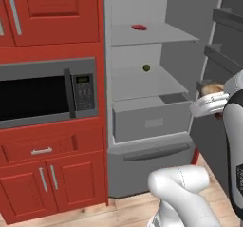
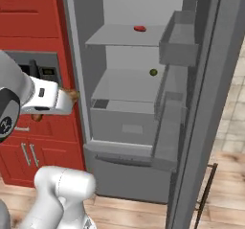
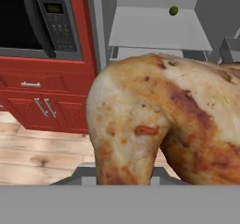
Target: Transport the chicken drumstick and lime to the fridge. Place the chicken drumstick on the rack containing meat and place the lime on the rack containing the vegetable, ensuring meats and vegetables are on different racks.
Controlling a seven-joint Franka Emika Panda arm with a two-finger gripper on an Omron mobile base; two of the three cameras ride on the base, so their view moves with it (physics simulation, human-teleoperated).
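The fridge [image 1: 156,126] stands open. Its highest shelf [image 1: 156,37] carries the flat red meat [image 1: 139,27], which lies near the middle of it. The second shelf [image 1: 152,86], directly below, carries the small dark green ball [image 1: 146,68] toward its back. Under this shelf is a closed drawer [image 1: 152,121].
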